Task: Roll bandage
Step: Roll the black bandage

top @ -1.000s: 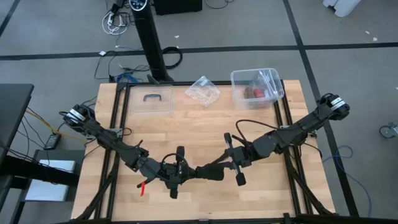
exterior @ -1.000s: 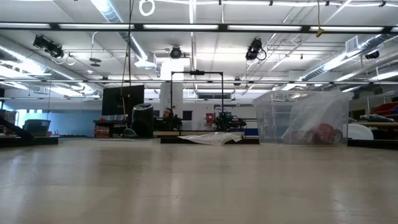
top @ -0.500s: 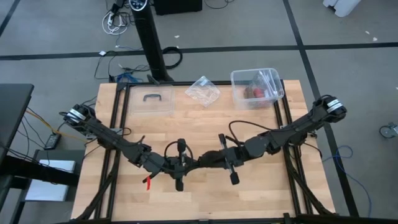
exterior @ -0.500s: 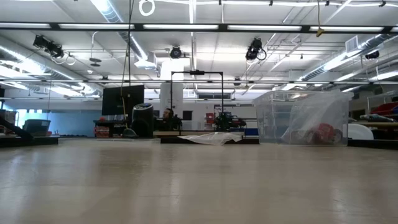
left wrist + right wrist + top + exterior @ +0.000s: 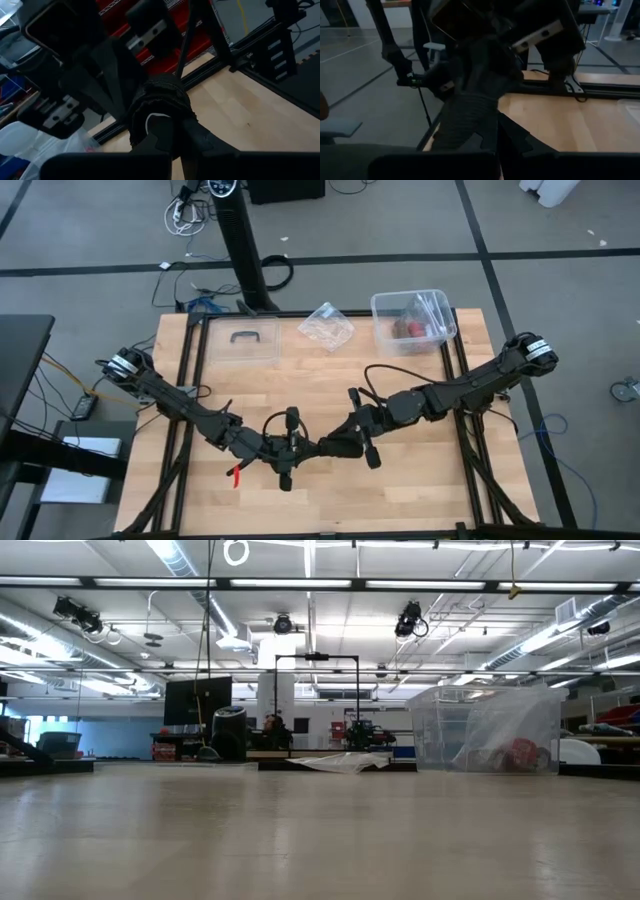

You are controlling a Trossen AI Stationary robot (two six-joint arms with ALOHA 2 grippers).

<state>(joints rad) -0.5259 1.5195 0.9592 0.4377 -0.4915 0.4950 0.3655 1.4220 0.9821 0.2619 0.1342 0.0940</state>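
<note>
The bandage (image 5: 313,448) is black ribbed fabric, held between my two grippers over the near middle of the table. In the left wrist view its wound end shows as a thick roll (image 5: 161,106). In the right wrist view it is a ribbed band (image 5: 468,120). My left gripper (image 5: 296,450) comes from the table's left and is shut on the bandage. My right gripper (image 5: 330,446) comes from the right, close against the left one, and is shut on the bandage too. Neither gripper shows in the low view. My left gripper pinches the rolled part of the bandage (image 5: 165,125) between its two fingers, coming about level from the table's left. The roll's wound end faces the wrist camera. The roll is clear of the table. My right gripper holds the ribbed band of the bandage (image 5: 472,131) between its two fingers, coming from the table's right. The band runs short from the fingers toward my left gripper. The gripper itself hides the exact place of contact.
A clear plastic box (image 5: 412,320) with a red thing inside stands at the far right. A clear wrapper (image 5: 326,325) and a clear lid (image 5: 240,340) lie along the far edge. A small red object (image 5: 235,474) hangs from my left arm. Bare wood lies between.
My right gripper has gone toward the table's left and a little toward the far edge, closing up on my left gripper. The stretch of bandage between the two grippers has grown shorter. My left gripper has shifted slightly toward the far edge.
</note>
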